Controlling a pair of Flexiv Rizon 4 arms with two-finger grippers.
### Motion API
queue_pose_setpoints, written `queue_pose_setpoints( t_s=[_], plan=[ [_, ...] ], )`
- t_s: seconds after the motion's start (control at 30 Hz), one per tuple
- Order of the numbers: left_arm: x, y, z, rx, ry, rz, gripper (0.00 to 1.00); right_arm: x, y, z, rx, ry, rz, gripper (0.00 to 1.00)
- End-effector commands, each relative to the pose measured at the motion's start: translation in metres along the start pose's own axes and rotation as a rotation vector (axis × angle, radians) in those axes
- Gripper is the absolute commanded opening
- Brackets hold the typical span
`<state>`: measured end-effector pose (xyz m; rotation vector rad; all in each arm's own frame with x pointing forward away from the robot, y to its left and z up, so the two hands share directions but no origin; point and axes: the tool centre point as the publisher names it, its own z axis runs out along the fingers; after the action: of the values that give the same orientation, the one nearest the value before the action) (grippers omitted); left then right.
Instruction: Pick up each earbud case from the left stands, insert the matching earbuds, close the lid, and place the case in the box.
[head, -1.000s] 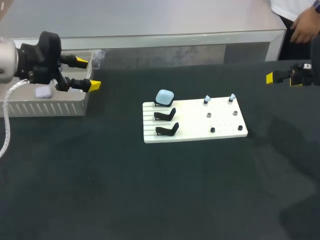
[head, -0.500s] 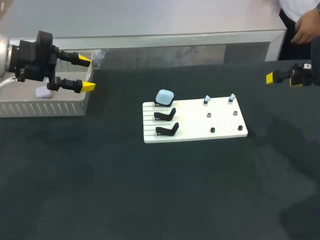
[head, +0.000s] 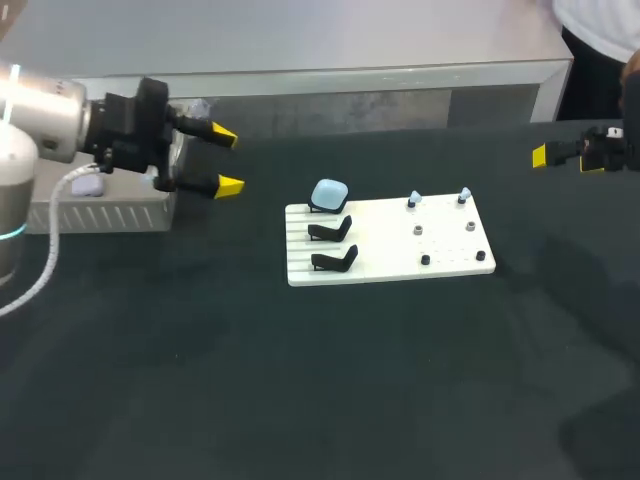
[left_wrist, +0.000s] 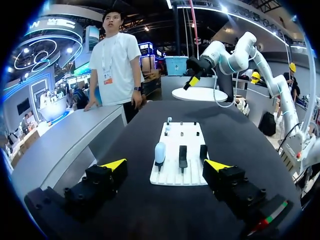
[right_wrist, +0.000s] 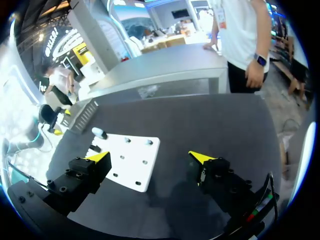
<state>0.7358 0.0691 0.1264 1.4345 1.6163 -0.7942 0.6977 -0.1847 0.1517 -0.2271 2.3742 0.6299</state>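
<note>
A white board (head: 440, 258) lies mid-table. On its far stand sits a light blue earbud case (head: 329, 194), lid shut. The two nearer black stands (head: 333, 246) are bare. Two pale earbuds (head: 414, 200) stand on pegs at the board's far right. My left gripper (head: 226, 161) hangs open and empty between the box and the board. In the left wrist view its fingers (left_wrist: 166, 165) point at the board (left_wrist: 190, 142) and the case (left_wrist: 160, 151) ahead. My right gripper (head: 541, 155) hovers open at the table's right edge, with the board (right_wrist: 132, 160) ahead of its fingers (right_wrist: 150, 157).
A grey slatted box (head: 100, 212) stands at the far left, with a pale case (head: 88, 185) inside it. Small dark pegs (head: 425, 260) dot the board's right half. A raised grey counter (head: 300, 85) borders the table's far edge.
My left gripper has swung to the right, from over the box out toward the board, staying open. The right arm has not moved.
</note>
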Motion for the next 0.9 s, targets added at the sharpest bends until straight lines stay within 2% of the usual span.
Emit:
queue_pose_setpoints(
  t_s=[0.03, 0.23, 0.37, 0.9],
  plan=[
    [0.006, 0.024, 0.044, 0.068, -0.009, 0.001, 1.00, 0.000, -0.001, 0.001, -0.002, 0.000, -0.001, 1.00],
    [0.014, 0.021, 0.071, 0.075, -0.036, -0.014, 1.00, 0.000, -0.001, 0.001, -0.002, 0.000, -0.001, 1.00],
    [0.021, 0.021, 0.079, 0.067, -0.046, -0.044, 1.00, 0.000, -0.001, 0.001, -0.002, 0.000, -0.001, 1.00],
    [0.021, 0.021, 0.079, 0.067, -0.046, -0.044, 1.00, 0.000, -0.001, 0.001, -0.002, 0.000, -0.001, 1.00]
  ],
)
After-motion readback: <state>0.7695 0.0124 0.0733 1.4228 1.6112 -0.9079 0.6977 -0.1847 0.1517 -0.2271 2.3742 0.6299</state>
